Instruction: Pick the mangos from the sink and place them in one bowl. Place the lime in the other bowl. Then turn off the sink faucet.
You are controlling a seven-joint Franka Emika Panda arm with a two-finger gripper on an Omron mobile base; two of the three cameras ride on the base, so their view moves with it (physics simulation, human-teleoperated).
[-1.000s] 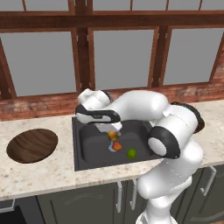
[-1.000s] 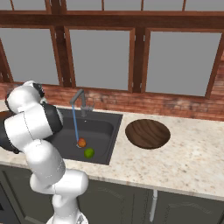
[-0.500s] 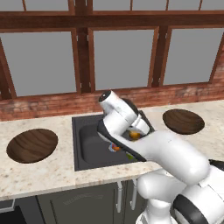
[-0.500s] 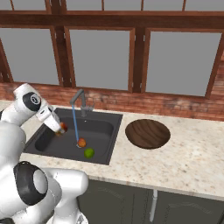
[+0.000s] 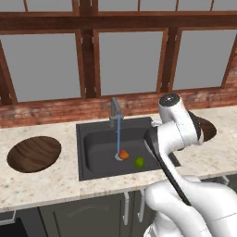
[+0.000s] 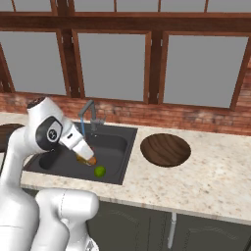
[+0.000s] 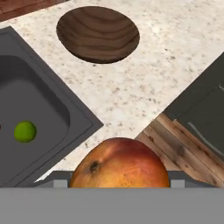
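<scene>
While the two-finger gripper pinches an orange-yellow mango over the right part of the large dark charcoal sink, the fruit sits close against the hand camera, with the speckled stone table spread beyond it. One wide dark brown wooden bowl rests on that table to the right of the sink, well apart from the held fruit. A second bowl of the same streaked wood lies on the table to the left of the sink. Down in the basin, an orange-red mango rests under the thin blue stream from the slim grey metal faucet, and the small bright green lime lies just beside it, to its right and nearer
</scene>
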